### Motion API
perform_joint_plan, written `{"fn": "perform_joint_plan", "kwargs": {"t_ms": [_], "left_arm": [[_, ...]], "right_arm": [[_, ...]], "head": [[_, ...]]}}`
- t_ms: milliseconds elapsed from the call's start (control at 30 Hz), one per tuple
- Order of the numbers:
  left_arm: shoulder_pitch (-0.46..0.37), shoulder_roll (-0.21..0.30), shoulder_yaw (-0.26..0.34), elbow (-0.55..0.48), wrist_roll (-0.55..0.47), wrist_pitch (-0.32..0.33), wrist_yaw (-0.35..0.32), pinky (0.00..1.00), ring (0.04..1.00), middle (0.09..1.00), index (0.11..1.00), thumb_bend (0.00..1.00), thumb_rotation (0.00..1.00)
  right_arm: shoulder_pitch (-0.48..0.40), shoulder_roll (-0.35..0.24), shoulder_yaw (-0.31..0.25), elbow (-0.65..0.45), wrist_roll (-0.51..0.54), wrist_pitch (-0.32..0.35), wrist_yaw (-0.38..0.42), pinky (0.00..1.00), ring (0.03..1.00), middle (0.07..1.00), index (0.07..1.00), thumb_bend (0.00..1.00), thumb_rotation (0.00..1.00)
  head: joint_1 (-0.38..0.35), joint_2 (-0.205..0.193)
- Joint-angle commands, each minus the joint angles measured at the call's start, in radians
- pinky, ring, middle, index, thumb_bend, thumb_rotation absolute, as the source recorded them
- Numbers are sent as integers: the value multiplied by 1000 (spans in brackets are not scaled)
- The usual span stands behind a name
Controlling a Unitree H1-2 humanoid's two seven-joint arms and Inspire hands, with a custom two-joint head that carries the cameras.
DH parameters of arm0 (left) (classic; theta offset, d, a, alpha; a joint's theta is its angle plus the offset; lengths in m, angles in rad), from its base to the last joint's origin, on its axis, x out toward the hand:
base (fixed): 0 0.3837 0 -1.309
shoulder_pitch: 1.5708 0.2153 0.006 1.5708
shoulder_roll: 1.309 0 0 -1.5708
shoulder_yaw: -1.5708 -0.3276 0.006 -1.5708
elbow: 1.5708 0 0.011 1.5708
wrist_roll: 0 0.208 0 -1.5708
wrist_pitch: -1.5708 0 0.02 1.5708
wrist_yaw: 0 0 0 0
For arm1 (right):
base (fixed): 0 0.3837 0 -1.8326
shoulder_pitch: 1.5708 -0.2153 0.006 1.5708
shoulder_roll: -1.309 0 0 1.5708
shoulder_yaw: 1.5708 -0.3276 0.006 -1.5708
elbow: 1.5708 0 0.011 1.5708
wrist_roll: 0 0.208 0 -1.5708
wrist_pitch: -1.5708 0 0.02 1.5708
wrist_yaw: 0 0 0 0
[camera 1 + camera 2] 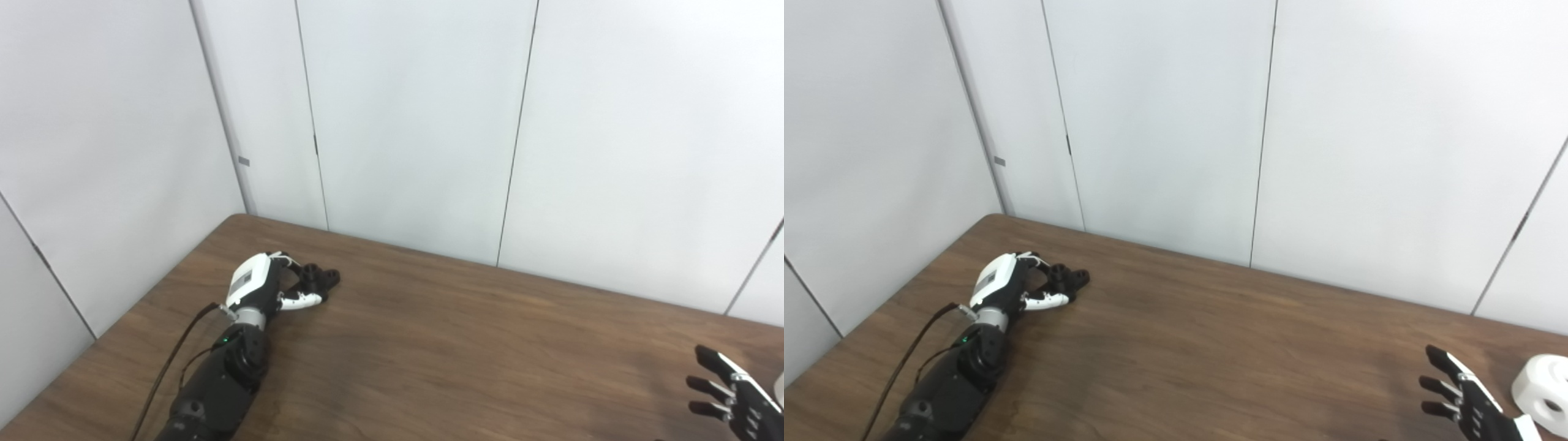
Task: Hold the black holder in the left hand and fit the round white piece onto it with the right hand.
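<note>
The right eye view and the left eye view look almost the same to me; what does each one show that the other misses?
Only the right eye view shows the round white piece properly, lying on the table beside the right hand. The left eye view adds no object of its own; there that piece is just a sliver at the frame edge. Both show the wooden table, the left hand closed around the black holder near the far left corner, and the right hand open, fingers spread.

holder [318, 278] far left on table [1213, 343], round piece [1543, 392] far right

table [1213, 343]: brown wood grain | black holder [1069, 280]: lying far-left, near back edge | round white piece [1543, 387]: lying near-right
</note>
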Motion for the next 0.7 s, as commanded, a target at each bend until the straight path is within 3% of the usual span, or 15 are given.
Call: {"fn": "perform_joint_plan", "kwargs": {"t_ms": [0,467,667], "left_arm": [[15,-32,-30,51,-10,-4,-27,936,968,877,486,525,55],[34,-42,-50,43,-8,-19,2,950,957,874,485,524,53],[76,-18,-99,-41,-8,-90,-49,938,972,896,483,524,57]], "right_arm": [[-18,-16,-12,-41,2,-34,-5,706,812,904,863,661,0],[-15,-10,-15,-49,-9,-33,-10,684,802,903,857,647,0],[-22,-7,-7,-35,-3,-38,-4,715,813,916,868,631,0]], "head": [[0,1],[-1,5],[-14,9]]}}
